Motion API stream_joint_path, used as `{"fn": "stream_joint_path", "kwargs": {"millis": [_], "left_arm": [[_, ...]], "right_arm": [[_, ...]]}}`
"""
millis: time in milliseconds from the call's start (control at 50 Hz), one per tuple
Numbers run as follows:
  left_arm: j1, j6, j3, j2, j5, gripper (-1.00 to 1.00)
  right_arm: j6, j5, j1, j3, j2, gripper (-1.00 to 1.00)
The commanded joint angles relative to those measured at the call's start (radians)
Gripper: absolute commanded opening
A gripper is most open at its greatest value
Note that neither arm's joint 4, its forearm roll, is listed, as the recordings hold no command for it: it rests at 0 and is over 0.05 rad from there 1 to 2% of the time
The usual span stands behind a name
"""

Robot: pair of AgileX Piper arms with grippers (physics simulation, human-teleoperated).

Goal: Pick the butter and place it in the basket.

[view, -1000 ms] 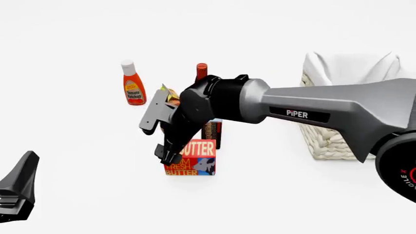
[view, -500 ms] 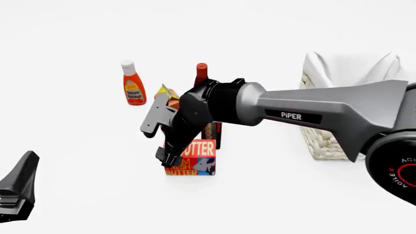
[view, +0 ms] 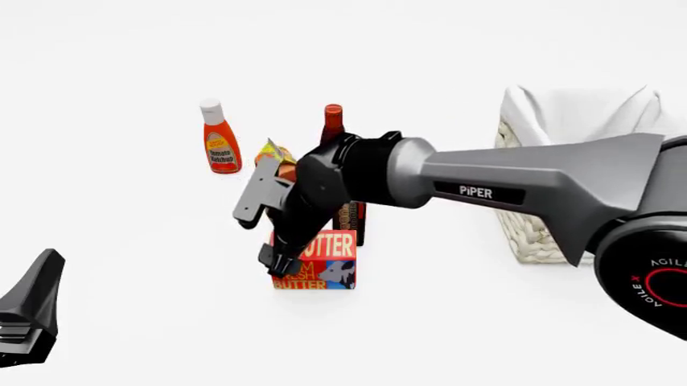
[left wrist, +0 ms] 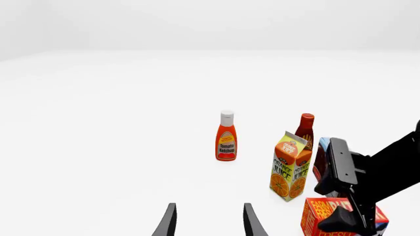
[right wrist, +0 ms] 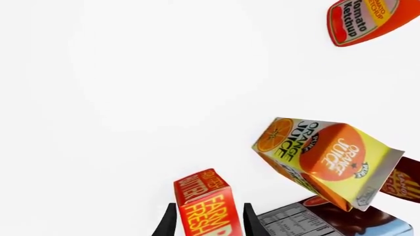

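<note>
The butter (view: 327,259), a small red-orange box with white and yellow lettering, stands on the white table in front of the other groceries. My right gripper (view: 281,259) reaches down over its left end. In the right wrist view the butter (right wrist: 206,206) sits between the two fingers, which stand wide with a gap on one side, so the right gripper (right wrist: 208,223) is open. The cream wicker basket (view: 536,233) with its white liner stands at the far right, partly behind my right arm. My left gripper (view: 27,322) rests open at the near left, holding nothing.
Behind the butter stand an orange juice carton (view: 277,157), a dark pudding box (view: 352,219) and a red bottle (view: 333,119). A tomato ketchup bottle (view: 221,141) stands further left. The juice carton (right wrist: 321,162) is close beside the right gripper.
The right arm's elbow and wrist have shifted slightly left and lower. The gripper stays at the butter, which has not moved. The left arm is still.
</note>
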Motion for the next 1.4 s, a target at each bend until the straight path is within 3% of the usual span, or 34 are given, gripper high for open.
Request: {"fn": "stream_joint_path", "kwargs": {"millis": [20,1400], "left_arm": [[0.000,-0.001,0.000,0.000,0.000,1.00],[-0.007,0.006,0.000,-0.005,-0.005,1.00]], "right_arm": [[0.002,0.000,0.002,-0.002,0.008,1.00],[-0.013,0.007,-0.036,-0.027,0.079,1.00]]}}
